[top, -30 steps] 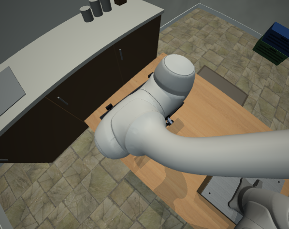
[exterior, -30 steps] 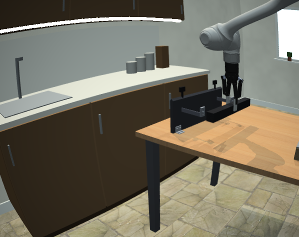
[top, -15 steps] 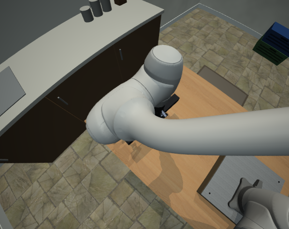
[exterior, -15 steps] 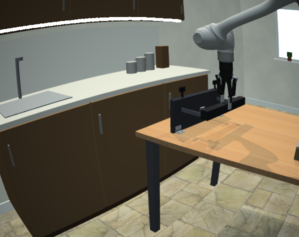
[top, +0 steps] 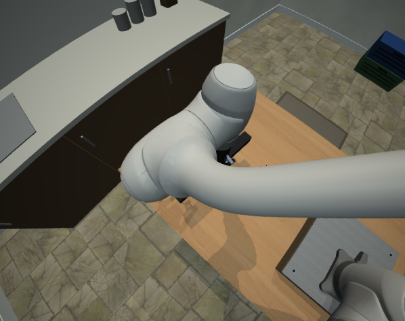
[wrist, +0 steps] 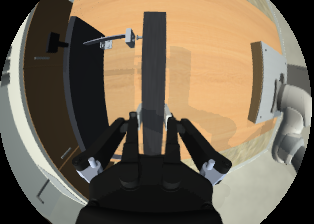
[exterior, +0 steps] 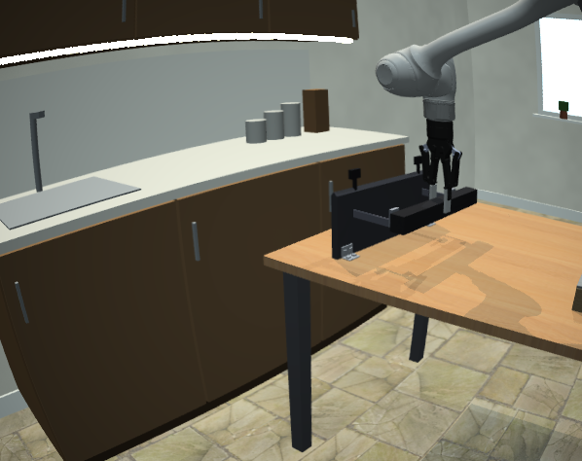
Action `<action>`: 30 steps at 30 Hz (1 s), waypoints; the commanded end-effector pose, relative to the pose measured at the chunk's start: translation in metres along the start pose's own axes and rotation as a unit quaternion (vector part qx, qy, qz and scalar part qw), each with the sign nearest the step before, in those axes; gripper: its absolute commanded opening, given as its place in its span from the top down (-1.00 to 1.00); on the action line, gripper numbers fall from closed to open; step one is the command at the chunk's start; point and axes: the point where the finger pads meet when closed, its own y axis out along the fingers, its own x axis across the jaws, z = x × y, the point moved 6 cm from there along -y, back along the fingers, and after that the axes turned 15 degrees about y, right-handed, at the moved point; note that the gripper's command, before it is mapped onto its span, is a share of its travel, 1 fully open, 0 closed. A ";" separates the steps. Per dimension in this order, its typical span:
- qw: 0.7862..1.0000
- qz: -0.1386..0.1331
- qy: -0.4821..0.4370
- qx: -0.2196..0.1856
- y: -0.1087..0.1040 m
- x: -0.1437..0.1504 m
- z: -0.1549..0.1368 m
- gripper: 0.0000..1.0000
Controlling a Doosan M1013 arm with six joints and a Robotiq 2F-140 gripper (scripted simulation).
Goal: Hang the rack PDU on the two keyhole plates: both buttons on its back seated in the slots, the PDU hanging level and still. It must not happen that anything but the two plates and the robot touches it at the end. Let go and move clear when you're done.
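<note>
Wooden table carries an upright black board near its edge. Above it, the gripper grasps the long black bar, held off the tabletop just beside the board, at the board's 3 o'clock.

Stone-tile floor, dark cabinets, pale counter, bright window.

Pale arm across wooden table, dark bar beneath
</note>
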 end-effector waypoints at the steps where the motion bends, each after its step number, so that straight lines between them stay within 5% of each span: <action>1: 1.000 0.000 0.000 0.000 0.000 0.000 0.000 1.00; 30: 1.000 0.000 0.000 0.000 0.000 -0.003 -0.001 1.00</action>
